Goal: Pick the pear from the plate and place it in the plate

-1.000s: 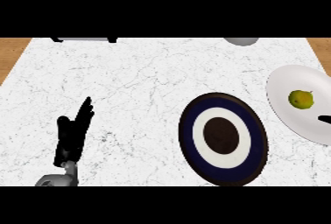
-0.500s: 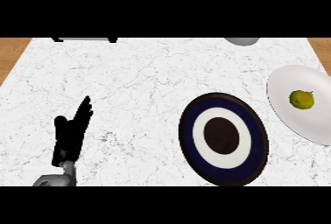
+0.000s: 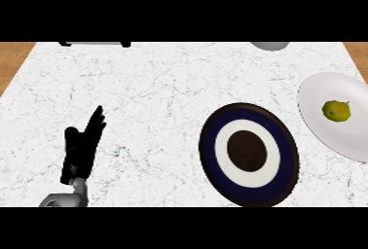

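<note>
— What does the head view show of the hands?
— Only the left hand (image 3: 81, 151), at the lower left over the marble counter (image 3: 158, 92), fingers straight and pressed together, holding nothing. The right hand is out of sight.
— And the pear (image 3: 336, 110)?
— It lies on the white plate (image 3: 323, 131) at the right edge.
— The other plate?
— The dark blue ringed plate (image 3: 248, 153) sits just left of the white one, bare, well apart from the hand.
</note>
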You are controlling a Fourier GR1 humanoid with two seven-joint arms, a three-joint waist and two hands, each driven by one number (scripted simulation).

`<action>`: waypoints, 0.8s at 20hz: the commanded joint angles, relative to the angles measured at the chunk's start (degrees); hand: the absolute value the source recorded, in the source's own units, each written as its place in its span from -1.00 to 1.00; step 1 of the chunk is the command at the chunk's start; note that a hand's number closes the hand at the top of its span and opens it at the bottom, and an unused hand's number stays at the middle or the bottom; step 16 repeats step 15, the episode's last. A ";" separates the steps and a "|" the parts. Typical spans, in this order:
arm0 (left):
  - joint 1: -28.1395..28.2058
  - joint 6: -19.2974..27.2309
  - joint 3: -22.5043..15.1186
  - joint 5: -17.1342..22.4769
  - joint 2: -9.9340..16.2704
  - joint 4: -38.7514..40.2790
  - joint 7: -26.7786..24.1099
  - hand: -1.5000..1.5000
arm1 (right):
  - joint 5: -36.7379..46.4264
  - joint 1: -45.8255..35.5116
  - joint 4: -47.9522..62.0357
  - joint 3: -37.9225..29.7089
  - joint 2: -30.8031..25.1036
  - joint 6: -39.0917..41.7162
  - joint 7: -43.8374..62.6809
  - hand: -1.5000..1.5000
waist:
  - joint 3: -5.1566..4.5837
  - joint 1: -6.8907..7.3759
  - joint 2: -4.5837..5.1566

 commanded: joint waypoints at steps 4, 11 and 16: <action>-1.19 1.59 -1.14 -1.76 -1.30 0.04 1.37 0.00 | -2.60 0.87 0.90 -2.35 -3.47 0.27 1.15 -1.00 | 0.06 0.08 0.04; 1.66 -0.28 -0.42 -0.28 -1.25 2.20 -4.55 0.00 | -3.43 4.85 1.38 -3.22 -0.61 -3.78 -2.95 -1.00 | 0.14 0.24 0.18; -0.09 -0.20 0.91 0.23 -0.66 2.65 -3.68 0.00 | -2.06 4.69 1.27 -1.83 -1.98 -6.36 -0.36 -1.00 | 0.12 0.36 0.21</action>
